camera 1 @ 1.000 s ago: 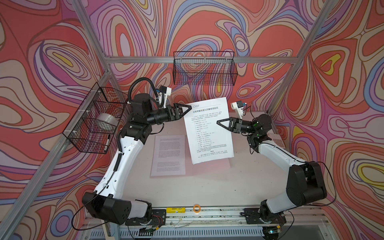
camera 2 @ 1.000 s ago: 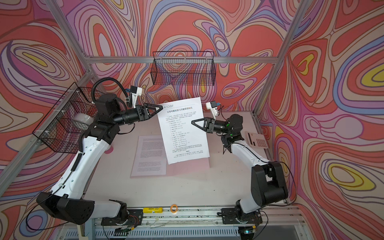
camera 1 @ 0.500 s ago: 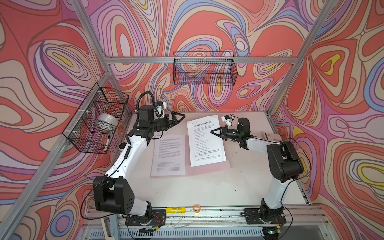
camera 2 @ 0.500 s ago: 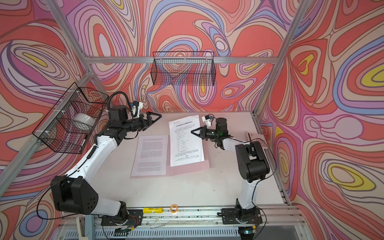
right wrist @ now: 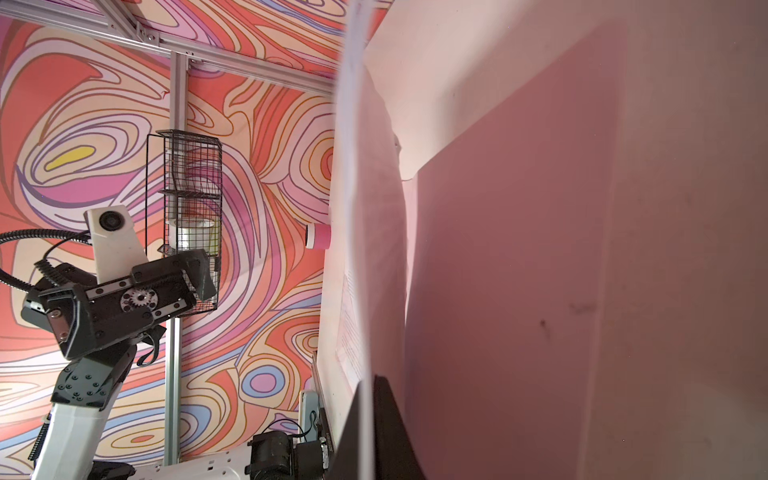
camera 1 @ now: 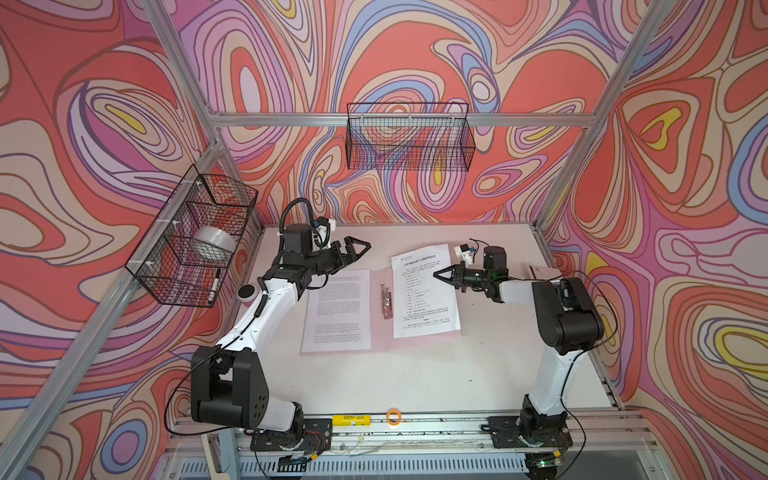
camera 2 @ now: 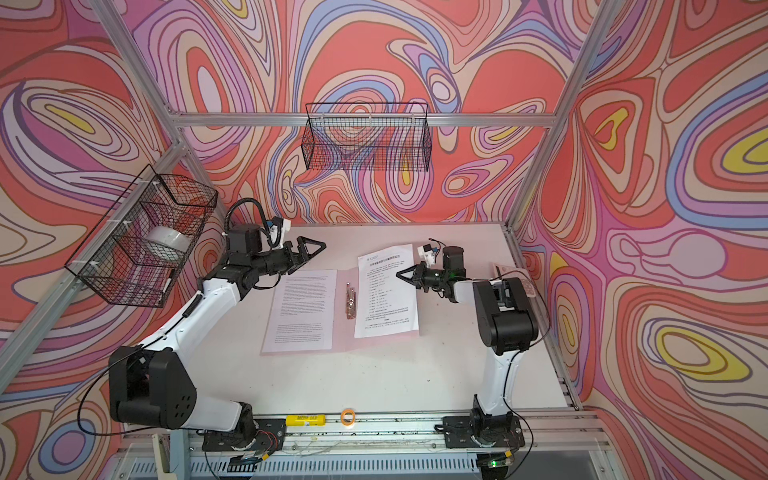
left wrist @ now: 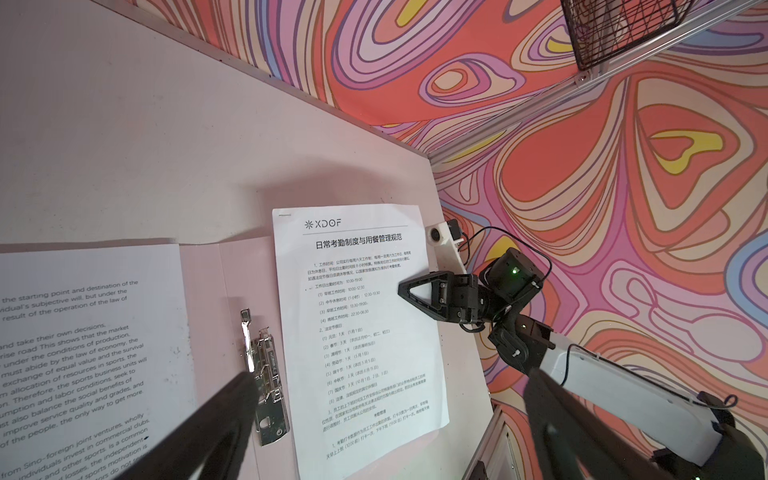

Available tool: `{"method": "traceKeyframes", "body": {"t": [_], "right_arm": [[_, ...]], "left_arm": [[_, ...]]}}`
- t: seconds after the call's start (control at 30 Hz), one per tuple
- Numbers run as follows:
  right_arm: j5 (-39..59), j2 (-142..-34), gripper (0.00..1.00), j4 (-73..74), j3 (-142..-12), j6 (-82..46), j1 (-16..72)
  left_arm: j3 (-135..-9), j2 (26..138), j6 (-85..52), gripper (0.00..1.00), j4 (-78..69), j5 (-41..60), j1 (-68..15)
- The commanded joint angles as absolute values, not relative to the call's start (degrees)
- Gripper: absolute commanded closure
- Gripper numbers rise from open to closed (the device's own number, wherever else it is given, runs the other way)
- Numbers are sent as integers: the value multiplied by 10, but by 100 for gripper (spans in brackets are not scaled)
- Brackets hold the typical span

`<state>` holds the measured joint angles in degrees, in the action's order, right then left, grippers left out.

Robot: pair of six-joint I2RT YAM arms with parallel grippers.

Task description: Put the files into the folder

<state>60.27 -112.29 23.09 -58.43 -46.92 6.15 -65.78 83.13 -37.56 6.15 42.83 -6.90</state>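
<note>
Black left fingers [left wrist: 216, 419] wide — empty, right fingers [right wrist: 390, 440] pinching sheet [left wrist: 357, 316]

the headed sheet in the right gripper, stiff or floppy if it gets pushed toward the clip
Probably floppy: in the right wrist view the headed sheet bows beside the right gripper pinching its edge. Likely very light, with only a few thin pages stapled together. Pushed across the smooth folder, it may buckle rather than slide.

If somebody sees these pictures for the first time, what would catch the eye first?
The swirling red, pink and purple walls fill every side. On the white table, the pink folder lies open, a plain sheet on its left half. The right gripper is shut on the headed sheet on the right half; the left gripper hangs open near the folder's far left corner.
</note>
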Motion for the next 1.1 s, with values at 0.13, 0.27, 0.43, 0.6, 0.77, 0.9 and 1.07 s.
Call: {"method": "traceKeyframes", "body": {"t": [0.13,0.27,0.43,0.6,0.77,0.9,1.07], "right_arm": [[618,-1131,100,220,-584,-452,66],[620,-1139,100,218,-590,-450,75],[616,-1153,100,202,-609,-449,89],[596,-1163,100,150,-640,-418,113],[602,-1168,100,191,-640,-462,118],[600,-1166,100,228,-642,-510,118],[559,-1168,100,83,-683,-437,119]], "left_arm": [[-658,821,-368,1,41,441,-66],[-655,822,-366,1,42,440,-66],[-655,829,-369,1,40,447,-66],[-656,830,-370,2,39,451,-66],[-656,833,-372,2,37,453,-66],[-652,837,-368,2,46,440,-66],[-655,830,-326,0,136,318,-60]]}}
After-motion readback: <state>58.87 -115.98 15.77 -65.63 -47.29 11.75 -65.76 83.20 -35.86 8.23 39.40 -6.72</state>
